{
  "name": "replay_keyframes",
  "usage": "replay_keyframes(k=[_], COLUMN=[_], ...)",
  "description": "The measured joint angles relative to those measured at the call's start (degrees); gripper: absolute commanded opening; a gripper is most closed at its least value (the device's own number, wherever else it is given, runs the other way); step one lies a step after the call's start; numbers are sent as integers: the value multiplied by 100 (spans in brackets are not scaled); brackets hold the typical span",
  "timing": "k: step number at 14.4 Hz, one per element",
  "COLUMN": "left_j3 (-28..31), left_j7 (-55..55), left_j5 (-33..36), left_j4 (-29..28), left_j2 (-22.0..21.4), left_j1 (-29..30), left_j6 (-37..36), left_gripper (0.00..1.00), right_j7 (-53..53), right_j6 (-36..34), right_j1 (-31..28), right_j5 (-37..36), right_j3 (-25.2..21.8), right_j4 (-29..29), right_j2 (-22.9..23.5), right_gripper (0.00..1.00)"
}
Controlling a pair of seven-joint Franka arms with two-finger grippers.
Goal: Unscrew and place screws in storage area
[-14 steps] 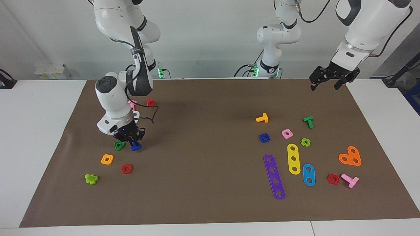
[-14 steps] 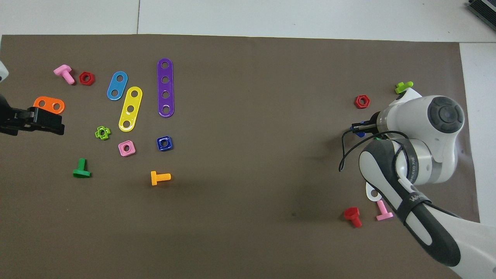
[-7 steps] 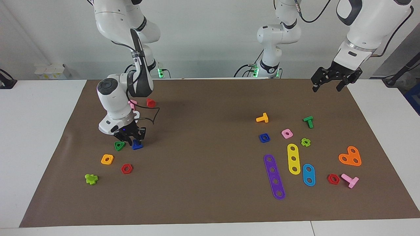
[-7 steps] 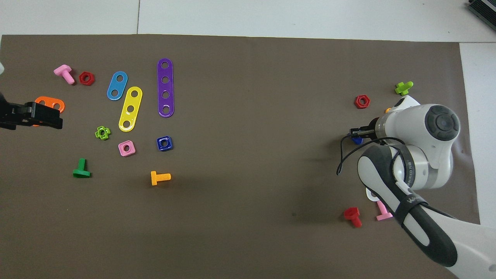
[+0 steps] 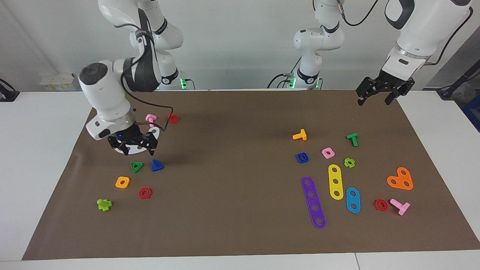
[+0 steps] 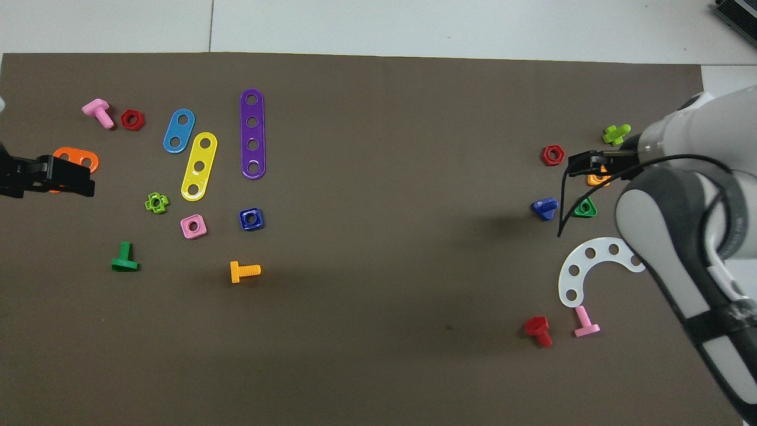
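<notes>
Brown mat (image 5: 240,232) covers most of the worktop (image 5: 37,180). White curved strip (image 6: 582,263) lies on it twd the right arm's end. Right pincer (image 5: 132,147) hangs beyond that strip, fingers spread, holding nothing. Dark-blue screw (image 5: 156,165) sits on the mat, a bit farther from the robots than the strip, just beside the green triangle nut (image 5: 136,166). Left pincer (image 5: 379,93) waits up over the mat's corner at the left arm's end, fingers spread, empty.
</notes>
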Motion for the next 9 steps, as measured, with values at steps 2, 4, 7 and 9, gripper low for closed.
replay_keyframes(k=[2, 4, 7, 9], left_j3=[0, 0, 1, 1], left_j7=[0, 0, 0, 0], left_j5=[0, 0, 0, 0], left_j4=[-4, -5, -7, -7], left_j2=[0, 0, 0, 0], left_j1=[0, 0, 0, 0], left_j6=[0, -1, -1, -1], left_gripper=[100, 100, 100, 100], right_j7=[0, 0, 0, 0], right_j6=[-712, -1260, -2273, -2629], right_j1=[-196, -300, -305, -306], right_j5=[-1, -54, -326, -346], right_j3=[-3, -6, 3, 5], right_j4=[328, 443, 976, 1202], right_j2=[-332, -685, -874, -876], right_gripper=[100, 100, 100, 100])
